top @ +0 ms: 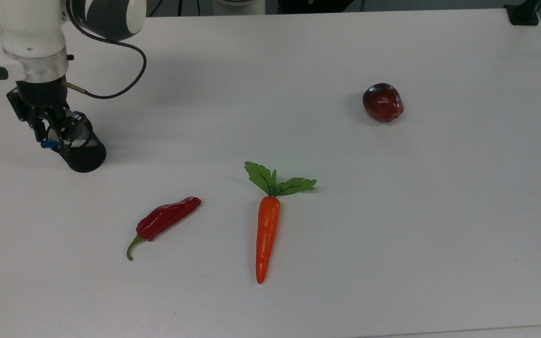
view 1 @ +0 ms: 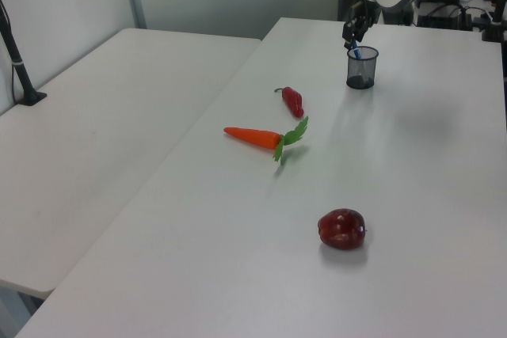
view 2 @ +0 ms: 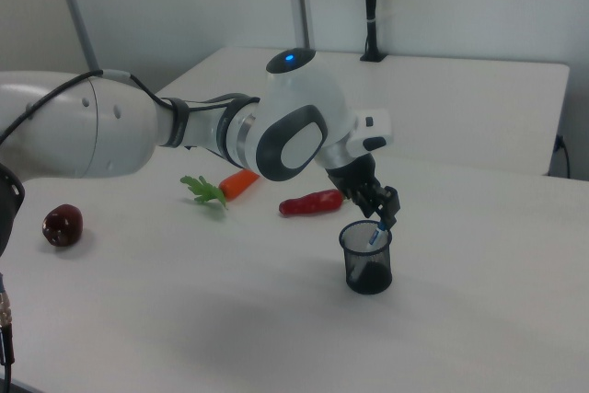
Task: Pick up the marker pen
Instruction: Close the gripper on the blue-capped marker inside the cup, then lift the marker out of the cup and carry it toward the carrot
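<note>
The marker pen (top: 47,144) stands tilted in a black mesh cup (top: 85,157) at the top view's left, with only its blue cap showing past the rim. My gripper (top: 54,138) hangs directly over the cup's mouth, open, with a finger on either side of the pen's upper end. In the right view the gripper (view 2: 382,216) sits just above the blue tip of the pen (view 2: 374,236), which pokes out of the cup (view 2: 368,264). The left view has the gripper (view 1: 354,36) above the cup (view 1: 361,70) at the far end of the table.
A red chili (top: 167,218), an orange carrot (top: 266,234) with green leaves and a dark red apple (top: 382,102) lie spread on the white table. A black clamp (top: 524,14) sits at the far right corner in the top view. The arm's cable (top: 125,84) loops behind the gripper.
</note>
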